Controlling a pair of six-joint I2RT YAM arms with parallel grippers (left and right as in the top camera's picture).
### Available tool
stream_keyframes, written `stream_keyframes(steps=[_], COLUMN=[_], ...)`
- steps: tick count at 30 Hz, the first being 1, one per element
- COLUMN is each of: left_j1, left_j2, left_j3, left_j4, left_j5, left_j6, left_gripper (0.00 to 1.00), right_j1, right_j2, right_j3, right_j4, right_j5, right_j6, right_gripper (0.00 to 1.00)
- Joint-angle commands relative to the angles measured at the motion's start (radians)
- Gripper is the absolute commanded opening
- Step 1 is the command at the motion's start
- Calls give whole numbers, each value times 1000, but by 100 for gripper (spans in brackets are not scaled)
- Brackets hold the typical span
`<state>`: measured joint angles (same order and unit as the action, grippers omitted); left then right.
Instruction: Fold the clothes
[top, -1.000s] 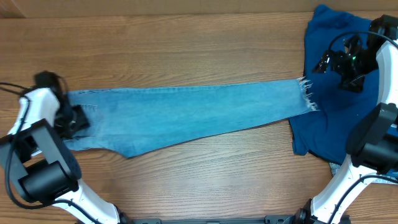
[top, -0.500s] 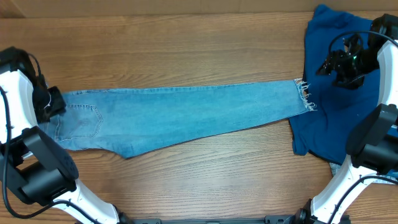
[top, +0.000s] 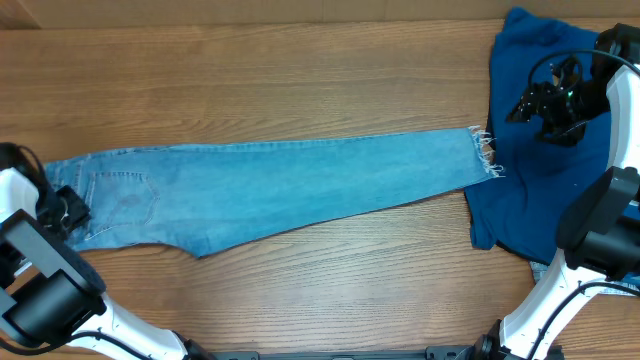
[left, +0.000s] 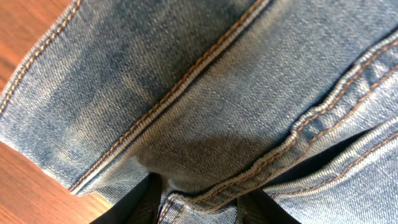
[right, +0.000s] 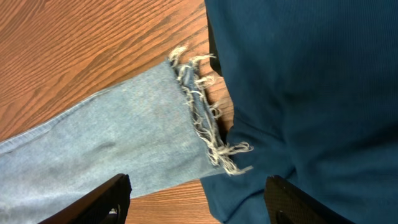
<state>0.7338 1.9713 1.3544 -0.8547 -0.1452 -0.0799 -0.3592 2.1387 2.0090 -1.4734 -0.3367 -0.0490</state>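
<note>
Wooden table (top: 300, 80). Jeans (top: 300, 185) flat on it, stretched left to right across middle: waist at left edge, back pocket (top: 125, 195) up, frayed hem (right: 205, 124) at right, meeting edge of dark blue garment (top: 530, 210) spread at far right. Left gripper (left: 202, 205) narrow, pinching denim fold at waist end. Right gripper (right: 196, 199) wide, holding nothing, above dark garment near hem.

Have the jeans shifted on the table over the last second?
Yes. The jeans slid left: their frayed hem now overlaps the dark blue garment less, and the waist sits nearer the frame's left edge.
</note>
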Motion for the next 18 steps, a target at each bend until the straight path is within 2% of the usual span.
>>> stream_keyframes(steps=[1, 6, 9, 12, 14, 18], left_j1=[68, 57, 58, 57, 42, -49], left_j2=[3, 3, 3, 3, 1, -16], left_j3=[-17, 10, 92, 195, 259, 306], left_j4=[7, 14, -46, -133, -193, -261], left_j5=[52, 147, 195, 284, 417, 512], left_j6=[-29, 15, 17, 16, 35, 95], left_gripper=[40, 41, 41, 41, 38, 34], right_j1=[0, 0, 7, 19, 36, 84], right_j2=[-15, -15, -15, -15, -15, -14], right_j3=[14, 14, 13, 11, -5, -119], right_j4=[-4, -23, -38, -50, -46, 42], right_j5=[-10, -13, -24, -24, -25, -24], right_j6=[-7, -7, -11, -19, -51, -100], right_gripper=[73, 76, 79, 88, 95, 98])
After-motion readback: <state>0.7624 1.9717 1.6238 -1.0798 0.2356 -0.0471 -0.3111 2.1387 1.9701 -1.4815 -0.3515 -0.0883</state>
